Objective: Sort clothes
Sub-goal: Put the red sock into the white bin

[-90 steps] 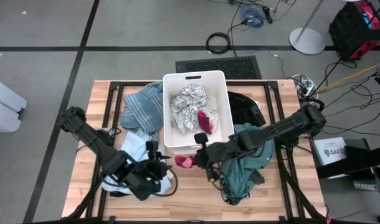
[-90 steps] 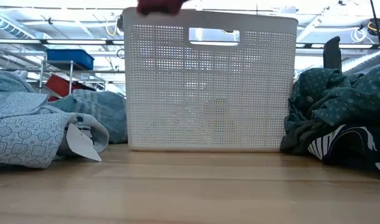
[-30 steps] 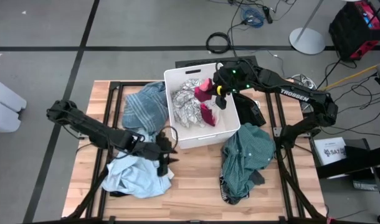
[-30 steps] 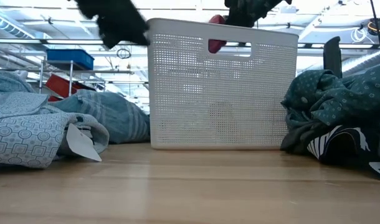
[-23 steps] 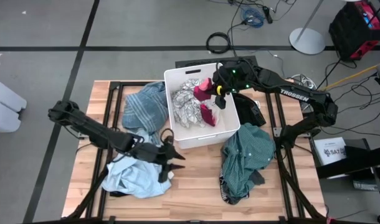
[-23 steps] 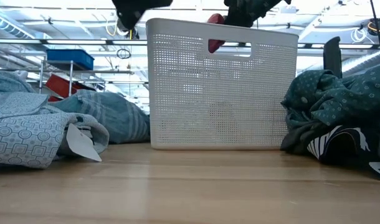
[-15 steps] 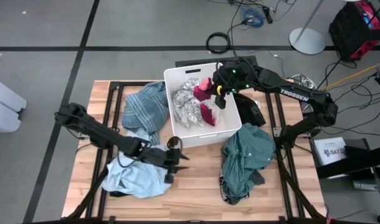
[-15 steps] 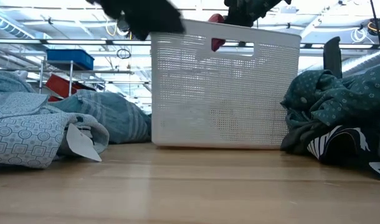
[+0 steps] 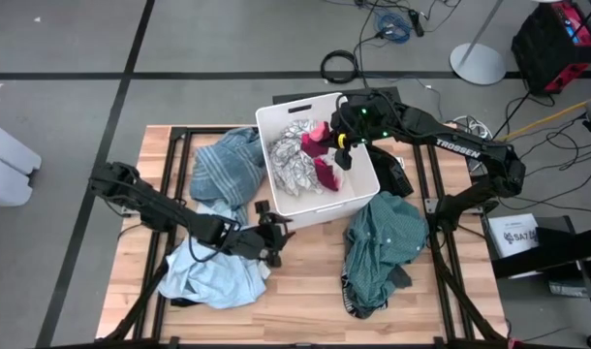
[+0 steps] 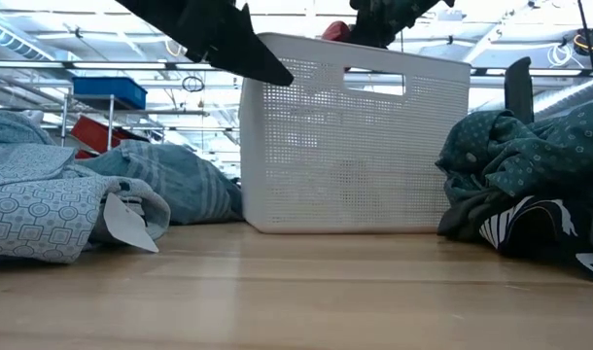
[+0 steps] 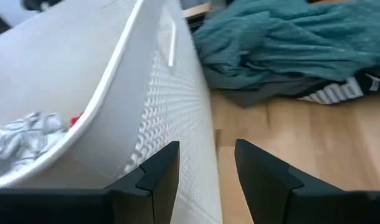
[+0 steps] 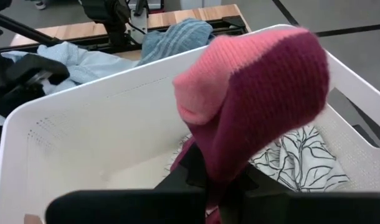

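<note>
While right tool [image 9: 326,147] pinches magenta-pink sock [image 9: 317,138] over bin [image 9: 363,197], left tool [image 9: 277,233] spread

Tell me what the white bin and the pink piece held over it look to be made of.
White bin: likely rigid plastic, matte; its walls are a fine moulded grid of small holes with a cut-out handle slot.
Pink piece: soft knit fabric, pink and magenta; a fuzzy ribbed surface shows, and it droops from the shut right claw. Probably a sock.

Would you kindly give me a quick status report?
Right gripper shut on pink sock over bin. Left gripper open at bin's near wall.
</note>
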{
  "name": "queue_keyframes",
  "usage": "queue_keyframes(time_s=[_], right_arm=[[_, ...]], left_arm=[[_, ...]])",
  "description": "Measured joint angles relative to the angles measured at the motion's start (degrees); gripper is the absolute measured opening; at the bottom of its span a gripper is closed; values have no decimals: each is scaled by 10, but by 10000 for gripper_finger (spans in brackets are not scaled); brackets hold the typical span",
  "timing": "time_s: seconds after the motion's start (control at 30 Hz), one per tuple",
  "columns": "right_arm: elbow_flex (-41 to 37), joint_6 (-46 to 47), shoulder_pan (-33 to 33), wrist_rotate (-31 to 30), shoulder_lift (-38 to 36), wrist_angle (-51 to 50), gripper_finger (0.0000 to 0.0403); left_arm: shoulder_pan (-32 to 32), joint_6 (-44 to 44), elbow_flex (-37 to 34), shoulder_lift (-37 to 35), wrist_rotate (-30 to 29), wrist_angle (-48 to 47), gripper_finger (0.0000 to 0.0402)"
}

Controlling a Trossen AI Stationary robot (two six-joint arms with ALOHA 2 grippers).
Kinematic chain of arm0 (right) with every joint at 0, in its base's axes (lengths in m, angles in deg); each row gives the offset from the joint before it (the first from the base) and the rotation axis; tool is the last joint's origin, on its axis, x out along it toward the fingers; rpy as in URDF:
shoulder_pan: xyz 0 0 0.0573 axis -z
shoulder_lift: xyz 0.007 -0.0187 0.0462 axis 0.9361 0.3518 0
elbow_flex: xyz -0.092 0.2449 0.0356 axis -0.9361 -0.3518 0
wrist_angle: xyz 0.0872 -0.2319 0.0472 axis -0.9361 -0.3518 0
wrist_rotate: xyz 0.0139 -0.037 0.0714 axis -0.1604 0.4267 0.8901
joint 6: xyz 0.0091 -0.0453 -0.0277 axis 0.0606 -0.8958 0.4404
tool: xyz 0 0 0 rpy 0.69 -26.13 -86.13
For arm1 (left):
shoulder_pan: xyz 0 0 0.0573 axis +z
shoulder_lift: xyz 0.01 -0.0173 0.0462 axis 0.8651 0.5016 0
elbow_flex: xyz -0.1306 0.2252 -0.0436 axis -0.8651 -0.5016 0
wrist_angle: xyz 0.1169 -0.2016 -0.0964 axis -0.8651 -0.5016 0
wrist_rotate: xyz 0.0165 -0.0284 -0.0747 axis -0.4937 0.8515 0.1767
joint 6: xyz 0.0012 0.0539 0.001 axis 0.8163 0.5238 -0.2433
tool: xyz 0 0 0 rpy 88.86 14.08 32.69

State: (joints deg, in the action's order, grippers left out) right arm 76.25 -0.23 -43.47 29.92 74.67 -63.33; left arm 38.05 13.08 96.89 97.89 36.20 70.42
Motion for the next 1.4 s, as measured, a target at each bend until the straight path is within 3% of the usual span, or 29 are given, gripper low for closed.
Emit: queue_keyframes(time_s=[0.37, 0.8, 0.97, 1.13, 1.4], right_arm=[[0, 0, 0, 1, 0, -7, 2], [0, -8, 0, -3, 57, -8, 2], [0, -16, 1, -27, 64, 4, 3], [0, -15, 8, -31, 64, 10, 35], [0, -11, 11, -31, 63, 9, 133]], left_arm=[[-1, -88, 1, -1, -58, -71, 166], [-3, -248, 0, -2, -74, -275, 166], [-16, -222, 0, -8, -56, -256, 166], [-48, -204, 9, -41, -34, -252, 166], [-84, -202, 30, -126, -34, -249, 166]])
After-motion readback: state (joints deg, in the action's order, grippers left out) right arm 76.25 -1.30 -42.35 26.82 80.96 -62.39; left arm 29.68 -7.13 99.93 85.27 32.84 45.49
